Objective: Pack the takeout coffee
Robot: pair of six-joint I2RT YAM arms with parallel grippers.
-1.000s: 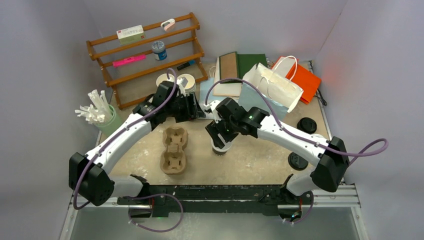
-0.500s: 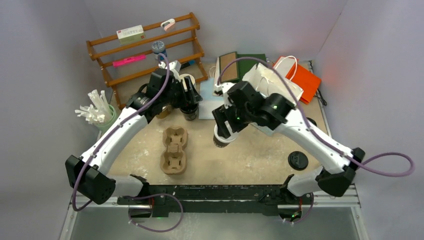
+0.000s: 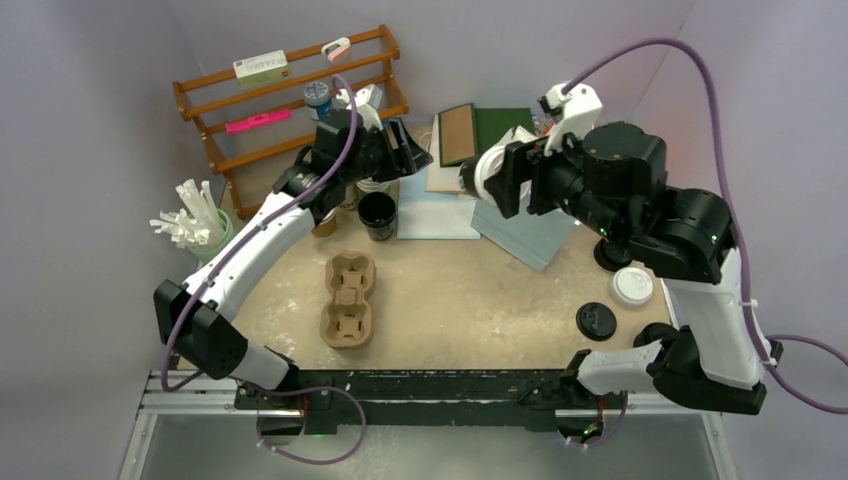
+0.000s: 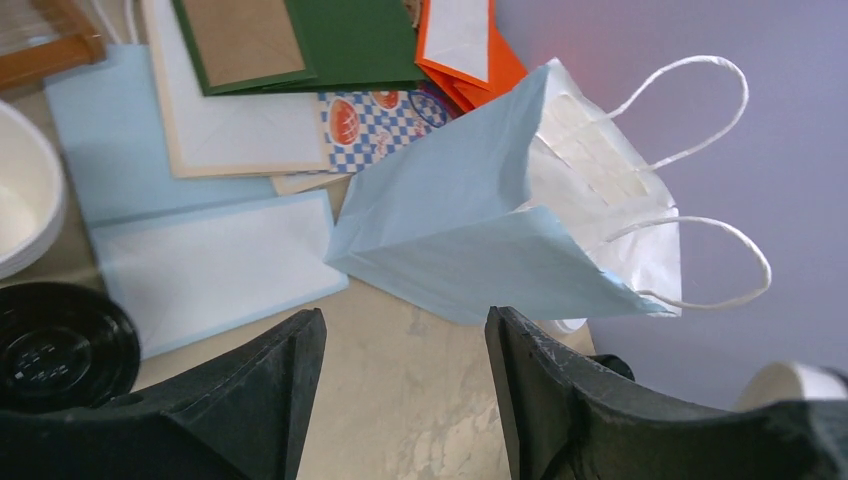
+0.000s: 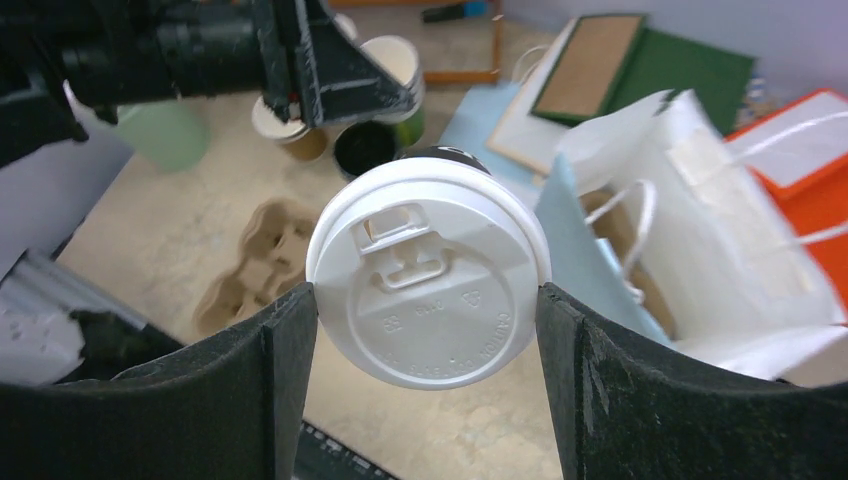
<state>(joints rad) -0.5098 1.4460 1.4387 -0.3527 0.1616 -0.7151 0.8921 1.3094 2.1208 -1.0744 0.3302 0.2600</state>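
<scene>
The takeout coffee [image 5: 428, 270] shows its round white lid from above, and my right gripper [image 5: 428, 300] is shut on it, one finger on each side. From the top view the coffee [image 3: 477, 180] hangs high over the back of the table in that right gripper [image 3: 492, 180]. The light blue and white paper bag [image 5: 690, 230] stands beside it with its mouth and white handles showing. In the left wrist view the same bag [image 4: 470, 230] stands upright beyond my left gripper [image 4: 405, 330], which is open and holds nothing. From above, the left gripper [image 3: 403, 150] is raised near the rack.
A black-lined cup [image 3: 377, 214] stands below the left gripper, with a cardboard cup carrier [image 3: 348, 298] nearer the front. A wooden rack [image 3: 290, 100] fills the back left, and a green cup of straws [image 3: 200, 235] stands left. Flat bags [image 3: 470, 130] lie at the back. Loose lids [image 3: 596, 320] lie right.
My right arm has lifted the coffee off the table and carried it up and back toward the bag. The left gripper has risen and moved back, away from the black-lined cup.
</scene>
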